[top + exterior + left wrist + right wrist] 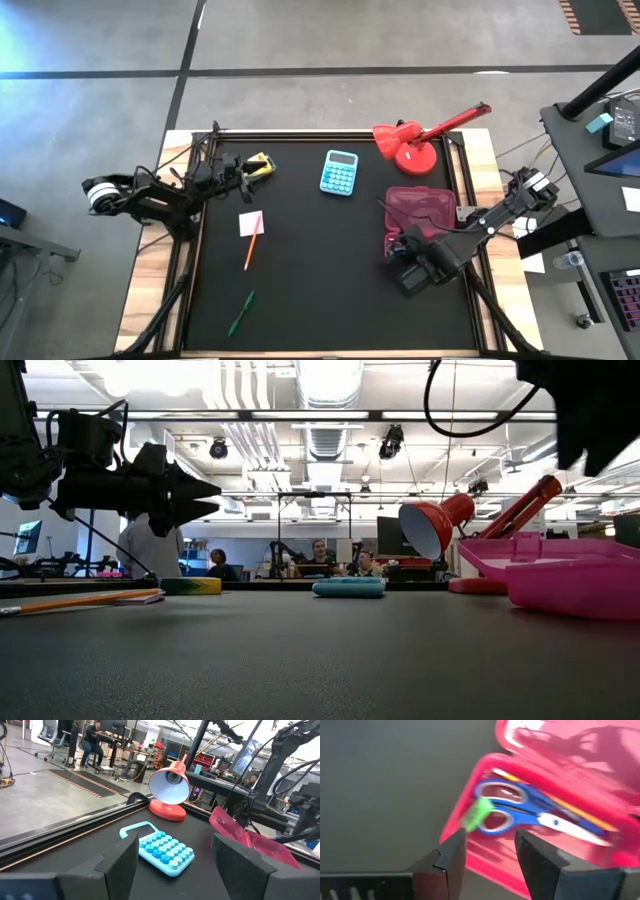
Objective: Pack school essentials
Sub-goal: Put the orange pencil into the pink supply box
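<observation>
Half the pink case (417, 208) hides beneath right tool (412, 268); contents blurred.

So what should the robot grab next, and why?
Probably the left gripper should drop toward the orange pencil lying partly on the pink note. It is open, empty and the nearer arm. The pink case already holds the blue scissors and a green eraser, with the right gripper open above it, while the pencil and green pen remain outside.
</observation>
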Motion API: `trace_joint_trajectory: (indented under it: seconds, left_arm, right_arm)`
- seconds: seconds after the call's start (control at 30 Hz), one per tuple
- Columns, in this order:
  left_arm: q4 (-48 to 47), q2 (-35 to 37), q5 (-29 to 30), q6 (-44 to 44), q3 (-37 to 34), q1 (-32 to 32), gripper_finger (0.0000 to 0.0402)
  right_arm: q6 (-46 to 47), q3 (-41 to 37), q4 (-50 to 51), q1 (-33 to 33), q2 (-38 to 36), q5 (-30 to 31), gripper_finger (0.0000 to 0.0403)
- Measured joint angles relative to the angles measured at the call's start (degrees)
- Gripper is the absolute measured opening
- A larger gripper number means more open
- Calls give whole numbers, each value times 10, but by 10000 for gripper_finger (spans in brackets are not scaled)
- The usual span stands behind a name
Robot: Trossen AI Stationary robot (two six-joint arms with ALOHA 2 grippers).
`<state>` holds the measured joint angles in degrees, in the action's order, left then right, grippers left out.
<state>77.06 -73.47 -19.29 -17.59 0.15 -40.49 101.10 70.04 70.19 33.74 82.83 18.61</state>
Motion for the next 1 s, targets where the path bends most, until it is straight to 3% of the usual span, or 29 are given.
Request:
trace_joint_trajectory:
  seconds: [0.37, 0.53, 0.77, 1.0]
  left_arm:
    - [0, 0, 0, 0, 0, 0, 235]
    - [0, 0, 0, 0, 0, 0, 235]
    - [0, 0, 0, 0, 0, 0, 235]
    - [0, 0, 0, 0, 0, 0, 235]
  right_arm:
    - [-21, 0, -204, 0, 0, 196, 137]
    - [-114, 0, -323, 0, 0, 292, 128]
    - [-283, 1, -478, -5, 10, 331, 131]
    - [-313, 1, -508, -9, 14, 345, 127]
